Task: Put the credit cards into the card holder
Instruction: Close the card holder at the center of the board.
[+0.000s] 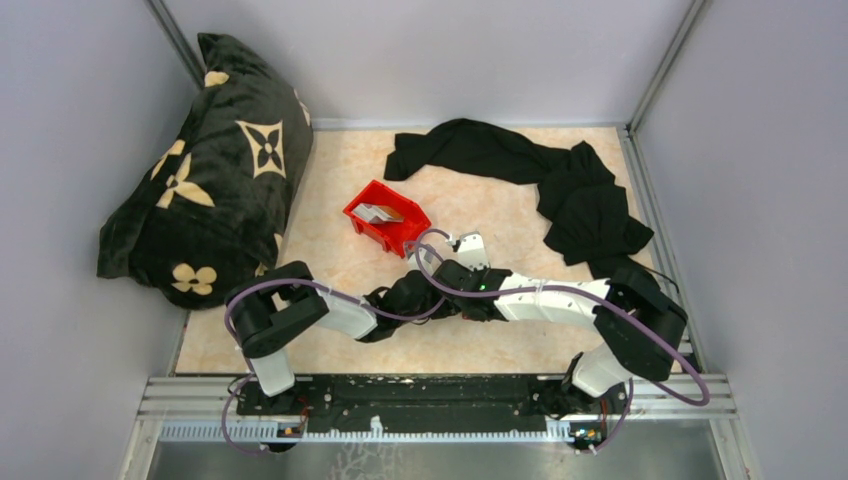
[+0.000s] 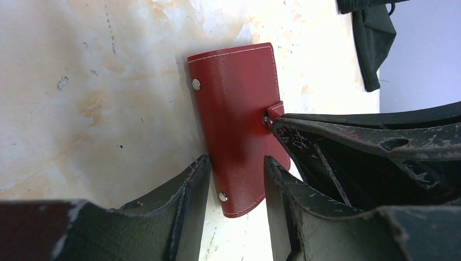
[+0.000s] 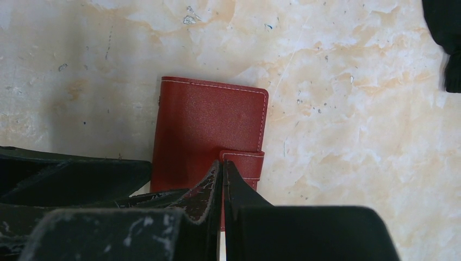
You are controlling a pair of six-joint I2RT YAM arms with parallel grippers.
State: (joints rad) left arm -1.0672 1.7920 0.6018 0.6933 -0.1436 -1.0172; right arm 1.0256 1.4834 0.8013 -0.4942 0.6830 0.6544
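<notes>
The card holder (image 2: 236, 103), dark red with a stitched edge and small metal studs, is folded shut over the marble tabletop. My left gripper (image 2: 236, 163) is part open at its near end, one finger (image 2: 190, 187) on each side. My right gripper (image 3: 223, 165) is shut on the holder's snap strap (image 3: 247, 163), which shows red in the slit between its fingers. In the top view both grippers (image 1: 405, 295) (image 1: 440, 280) meet at the table's middle and hide the holder. Pale credit cards (image 1: 378, 212) lie in a bright red bin (image 1: 400, 232) just behind them.
A large black pillow with a cream flower pattern (image 1: 215, 180) fills the back left. A crumpled black cloth (image 1: 560, 185) lies across the back right and shows at the edge of both wrist views (image 2: 372, 43) (image 3: 446, 38). Grey walls enclose the table.
</notes>
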